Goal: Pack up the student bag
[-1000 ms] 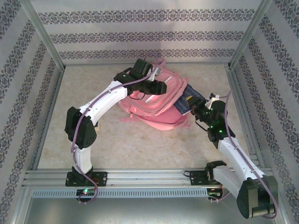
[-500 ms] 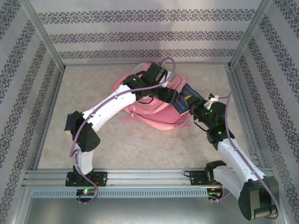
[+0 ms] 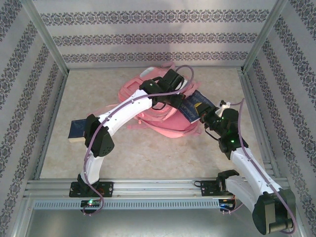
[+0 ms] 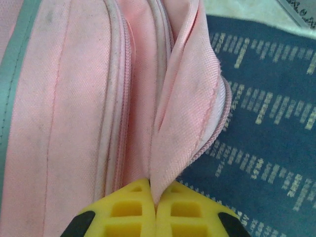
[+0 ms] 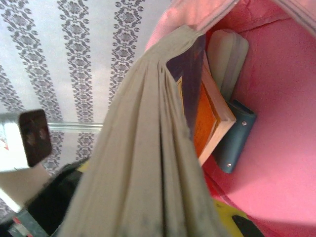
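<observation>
The student bag (image 3: 143, 94), a big pink backpack, lies on its side mid-table with its mouth facing right. My left gripper (image 3: 180, 102) reaches over it. In the left wrist view its yellow fingers (image 4: 133, 210) are shut on a fold of the bag's pink zipper flap (image 4: 185, 123). A dark blue book (image 3: 199, 104) sticks halfway out of the mouth, and my right gripper (image 3: 204, 118) is shut on its outer end. From the right wrist, the book's page edges (image 5: 148, 148) fill the foreground. Inside the pink lining lie an orange book (image 5: 207, 121) and a teal case (image 5: 238, 138).
Another blue book (image 3: 77, 130) lies flat on the table at the left, beside my left arm's elbow. Patterned walls and metal rails (image 3: 148, 187) close in the table on all sides. Pink straps (image 3: 148, 127) trail off the bag's near side.
My left arm swung right across the bag and its gripper closed on the zipper flap. That uncovered the blue book at the left. The right arm stayed still.
</observation>
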You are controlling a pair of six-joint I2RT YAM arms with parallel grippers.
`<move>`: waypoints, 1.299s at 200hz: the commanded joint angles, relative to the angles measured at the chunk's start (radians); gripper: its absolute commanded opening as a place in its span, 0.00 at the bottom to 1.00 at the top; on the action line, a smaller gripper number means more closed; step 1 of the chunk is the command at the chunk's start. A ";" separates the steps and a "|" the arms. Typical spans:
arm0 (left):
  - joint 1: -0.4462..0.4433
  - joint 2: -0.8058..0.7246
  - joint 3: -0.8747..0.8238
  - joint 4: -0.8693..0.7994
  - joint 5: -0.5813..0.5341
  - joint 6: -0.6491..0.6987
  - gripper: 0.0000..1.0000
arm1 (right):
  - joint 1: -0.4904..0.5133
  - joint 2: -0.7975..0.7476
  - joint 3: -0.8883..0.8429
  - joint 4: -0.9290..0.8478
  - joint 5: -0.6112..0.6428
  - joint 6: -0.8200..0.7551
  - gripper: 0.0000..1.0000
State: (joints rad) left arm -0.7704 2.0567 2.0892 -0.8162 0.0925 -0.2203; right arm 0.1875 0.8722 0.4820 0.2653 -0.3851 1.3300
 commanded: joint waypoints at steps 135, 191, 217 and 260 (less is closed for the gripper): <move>0.049 -0.160 0.094 0.031 -0.258 0.098 0.00 | 0.126 -0.028 0.001 0.024 0.103 -0.175 0.00; 0.054 -0.134 0.133 0.058 -0.227 0.110 0.00 | 0.221 0.120 0.039 0.167 0.169 -0.129 0.00; 0.055 -0.133 0.145 0.070 -0.210 0.113 0.00 | 0.248 0.235 0.067 0.277 0.230 -0.123 0.00; 0.055 -0.126 0.133 0.108 -0.129 0.065 0.00 | 0.284 0.582 0.198 0.502 0.263 -0.093 0.00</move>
State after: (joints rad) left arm -0.7242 1.9663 2.1777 -0.8341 -0.0875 -0.1310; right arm 0.4469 1.3144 0.5838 0.5331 -0.1745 1.2091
